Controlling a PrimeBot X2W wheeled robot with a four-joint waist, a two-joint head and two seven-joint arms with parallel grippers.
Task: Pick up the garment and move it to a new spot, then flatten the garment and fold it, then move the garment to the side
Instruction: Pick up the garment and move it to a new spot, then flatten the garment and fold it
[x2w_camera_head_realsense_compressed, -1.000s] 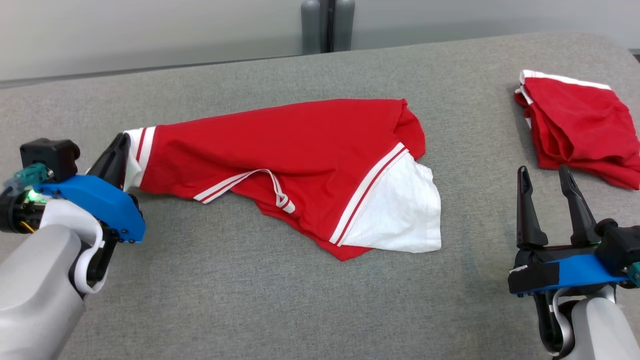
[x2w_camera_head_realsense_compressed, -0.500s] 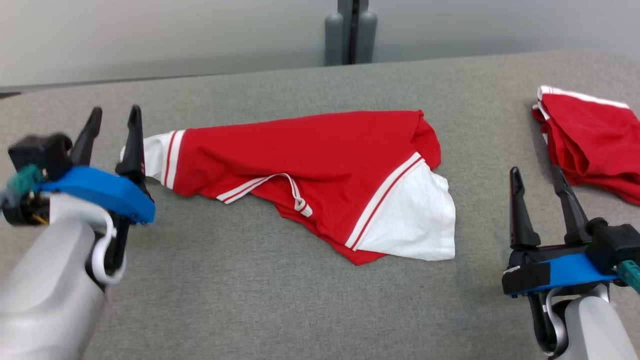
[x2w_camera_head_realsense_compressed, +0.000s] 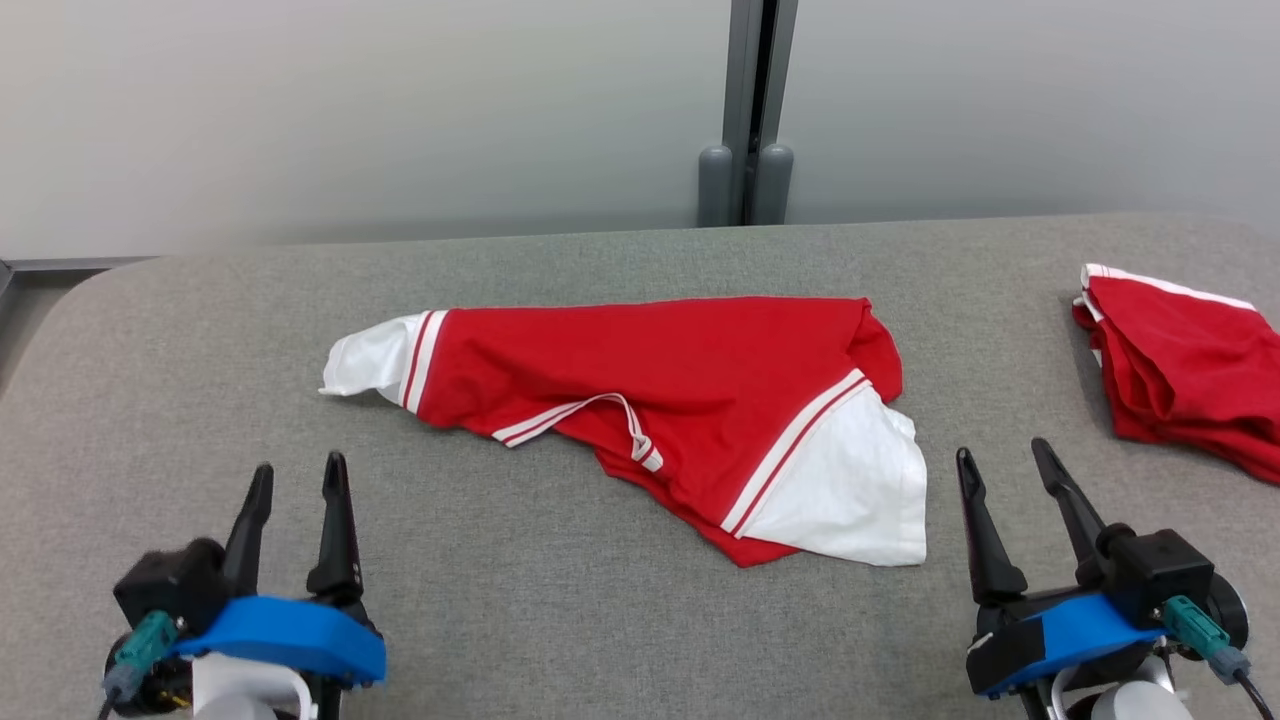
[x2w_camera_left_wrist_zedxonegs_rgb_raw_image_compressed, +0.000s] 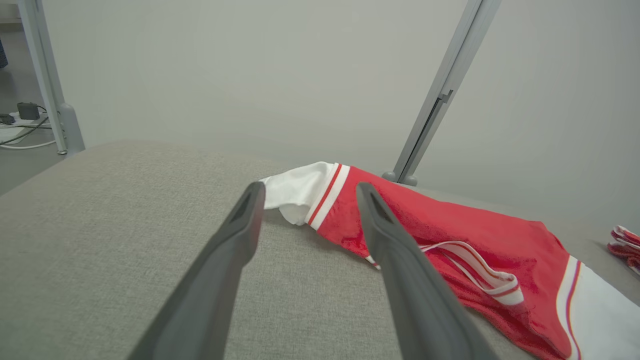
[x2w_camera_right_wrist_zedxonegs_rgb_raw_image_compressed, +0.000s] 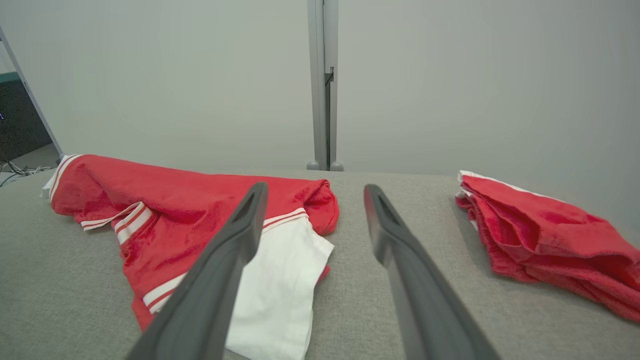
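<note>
A red garment (x2w_camera_head_realsense_compressed: 660, 390) with white sleeves and white stripes lies crumpled across the middle of the grey table (x2w_camera_head_realsense_compressed: 540, 620). Its white left sleeve end (x2w_camera_head_realsense_compressed: 365, 360) points left. My left gripper (x2w_camera_head_realsense_compressed: 298, 480) is open at the lower left, well in front of that sleeve, holding nothing. My right gripper (x2w_camera_head_realsense_compressed: 1002, 458) is open at the lower right, just right of the garment's white panel (x2w_camera_head_realsense_compressed: 850, 495). The left wrist view shows the garment (x2w_camera_left_wrist_zedxonegs_rgb_raw_image_compressed: 450, 235) beyond the open left gripper (x2w_camera_left_wrist_zedxonegs_rgb_raw_image_compressed: 306, 189). In the right wrist view the garment (x2w_camera_right_wrist_zedxonegs_rgb_raw_image_compressed: 200, 210) lies left of the open right gripper (x2w_camera_right_wrist_zedxonegs_rgb_raw_image_compressed: 314, 189).
A second red garment (x2w_camera_head_realsense_compressed: 1180, 370), folded, lies at the table's far right edge, also visible as the folded red garment (x2w_camera_right_wrist_zedxonegs_rgb_raw_image_compressed: 545, 230) in the right wrist view. A grey post (x2w_camera_head_realsense_compressed: 745, 120) stands against the wall behind the table. The table's rounded left corner (x2w_camera_head_realsense_compressed: 90, 290) is at the far side.
My left gripper let go of the white sleeve, opened and drew back toward the near edge. The head camera tilted up, shifting the whole picture downward.
</note>
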